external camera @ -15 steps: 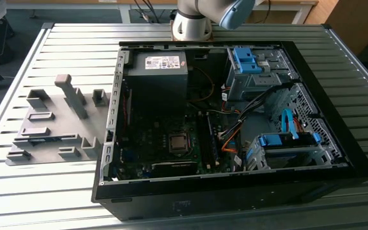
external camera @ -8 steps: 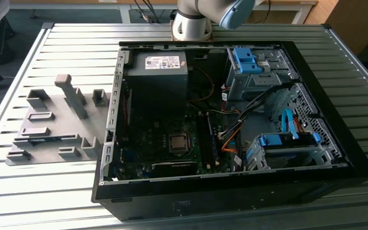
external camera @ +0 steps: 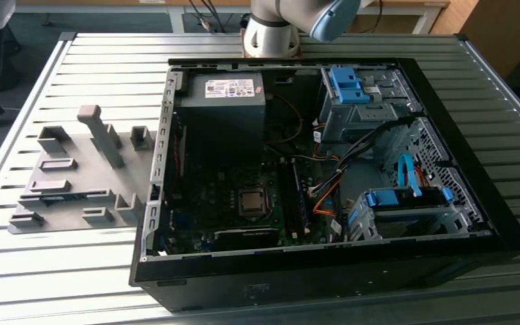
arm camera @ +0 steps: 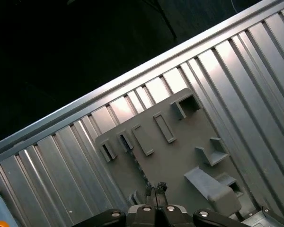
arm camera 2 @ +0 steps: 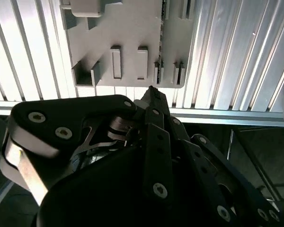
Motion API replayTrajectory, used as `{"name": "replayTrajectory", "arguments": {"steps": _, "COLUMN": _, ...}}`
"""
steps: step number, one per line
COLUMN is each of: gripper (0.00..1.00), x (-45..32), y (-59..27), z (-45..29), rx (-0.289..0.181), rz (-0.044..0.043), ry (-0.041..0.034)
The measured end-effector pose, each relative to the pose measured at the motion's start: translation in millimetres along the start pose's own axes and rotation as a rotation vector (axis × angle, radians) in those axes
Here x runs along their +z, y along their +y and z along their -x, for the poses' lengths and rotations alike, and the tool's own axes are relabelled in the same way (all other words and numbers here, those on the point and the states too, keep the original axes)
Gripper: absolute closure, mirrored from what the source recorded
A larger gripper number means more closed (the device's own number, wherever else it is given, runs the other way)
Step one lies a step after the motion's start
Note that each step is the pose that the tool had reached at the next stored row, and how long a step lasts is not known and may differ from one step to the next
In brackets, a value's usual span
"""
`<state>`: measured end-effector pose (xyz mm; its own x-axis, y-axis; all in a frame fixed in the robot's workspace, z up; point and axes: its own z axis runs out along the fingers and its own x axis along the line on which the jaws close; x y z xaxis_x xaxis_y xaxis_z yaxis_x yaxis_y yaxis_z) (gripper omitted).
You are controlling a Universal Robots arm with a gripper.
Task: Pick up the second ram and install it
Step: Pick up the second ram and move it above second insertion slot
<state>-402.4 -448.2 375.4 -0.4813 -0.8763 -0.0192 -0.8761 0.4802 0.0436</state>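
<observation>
I use the grey fixture plate as my reference; it lies flat on the slatted metal table. In the second wrist view the claw hangs above the plate, apart from it, with its two black fingers pressed together at the tips and nothing between them. In the first wrist view the claw shows the same pressed-together tips over the plate's inner area, near the plate's tall block. I read the memory stick as the thin dark strip standing on edge in a long slot of the plate. It is seated there, well apart from the fingertips. In the exterior view the open computer case lies on its side just beside the plate, on the exterior view's right of it. The case's board and cables are exposed. The arm rises from the table beyond the case, on the far side from the plate's near edge.
</observation>
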Motion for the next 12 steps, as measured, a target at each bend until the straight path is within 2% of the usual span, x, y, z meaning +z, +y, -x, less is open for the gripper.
{"name": "replayTrajectory", "arguments": {"steps": 12, "gripper": 0.89, "x": 0.4, "y": 1.4, "z": -0.9, "rx": -0.169, "rz": 0.0032, "ry": 0.0073}}
